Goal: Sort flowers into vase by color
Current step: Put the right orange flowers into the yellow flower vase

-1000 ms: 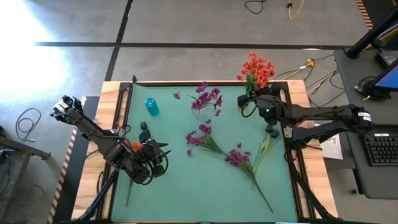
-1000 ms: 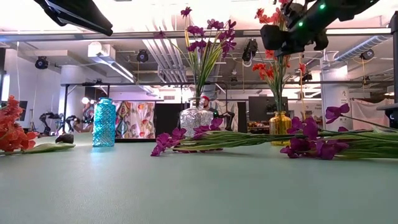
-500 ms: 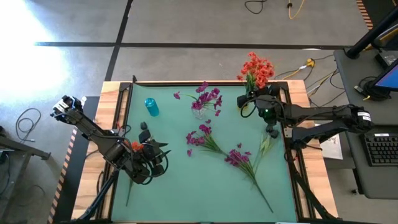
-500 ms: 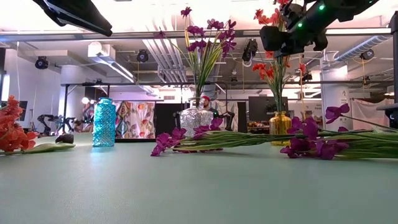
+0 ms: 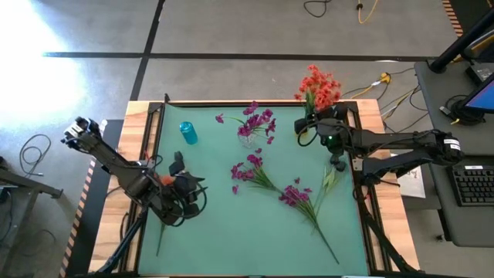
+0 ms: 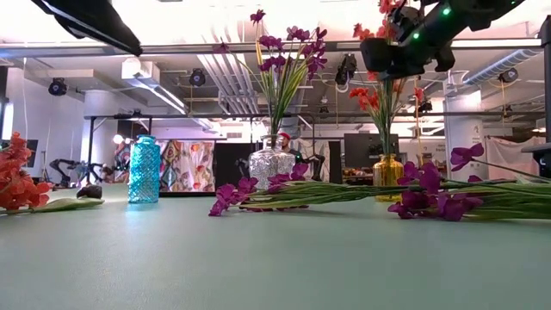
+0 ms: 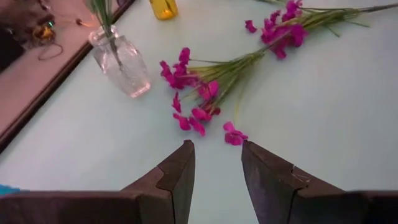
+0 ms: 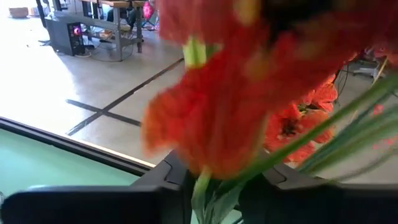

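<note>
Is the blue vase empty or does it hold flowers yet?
Empty. The blue vase stands upright with no stems rising from it in the low view.

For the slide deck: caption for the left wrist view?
Open left gripper over green mat, facing loose purple flowers and clear glass vase.

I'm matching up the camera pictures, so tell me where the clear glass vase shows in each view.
High view: clear glass vase, upper middle of the mat.
Low view: vase, centre, far back.
Left wrist view: vase, upper left.
Right wrist view: not in it.
Shared landmark: the magenta flowers lying beside it.
</note>
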### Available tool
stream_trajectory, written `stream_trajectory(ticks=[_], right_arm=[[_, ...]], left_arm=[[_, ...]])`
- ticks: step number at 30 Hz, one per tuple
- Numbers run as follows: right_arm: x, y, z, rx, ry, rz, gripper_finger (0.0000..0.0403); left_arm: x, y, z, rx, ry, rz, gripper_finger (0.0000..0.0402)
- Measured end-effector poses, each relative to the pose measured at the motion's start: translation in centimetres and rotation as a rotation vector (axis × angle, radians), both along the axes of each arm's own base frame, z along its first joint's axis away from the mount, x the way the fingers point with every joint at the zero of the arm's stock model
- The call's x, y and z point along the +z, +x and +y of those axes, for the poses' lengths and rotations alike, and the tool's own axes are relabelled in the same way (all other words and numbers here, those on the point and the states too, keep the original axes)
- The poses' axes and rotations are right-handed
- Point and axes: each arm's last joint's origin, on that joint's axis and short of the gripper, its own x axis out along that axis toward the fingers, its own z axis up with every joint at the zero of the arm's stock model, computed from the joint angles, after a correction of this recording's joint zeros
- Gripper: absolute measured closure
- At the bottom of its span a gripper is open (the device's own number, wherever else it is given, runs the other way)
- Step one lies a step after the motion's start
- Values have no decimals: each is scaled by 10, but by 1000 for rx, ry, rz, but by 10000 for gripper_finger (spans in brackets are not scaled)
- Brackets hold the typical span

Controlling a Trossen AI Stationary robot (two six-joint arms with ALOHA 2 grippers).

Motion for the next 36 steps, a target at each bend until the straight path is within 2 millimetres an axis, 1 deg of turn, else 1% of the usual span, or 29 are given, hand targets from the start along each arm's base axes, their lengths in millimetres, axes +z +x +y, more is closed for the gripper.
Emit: stream_trajectory(ticks=[9, 14, 20, 26, 32, 36], right_arm=[[-6, -3, 1, -14, 39, 10, 268], [-7, -2, 2, 15, 52, 10, 241], [-11, -4, 3, 38, 100, 6, 218], [-13, -11, 6, 96, 185, -6, 207], [-3, -17, 12, 148, 193, -65, 206], [4, -24, 17, 173, 184, -105, 206]], left_arm=[[26, -24, 19, 33, -99, -108, 283], [33, -29, 24, 49, -109, -153, 283], [30, -26, 22, 52, -105, -141, 283], [22, -21, 17, 59, -114, -109, 283], [19, -18, 15, 70, -127, -97, 283], [17, -18, 13, 65, -218, -65, 283]])
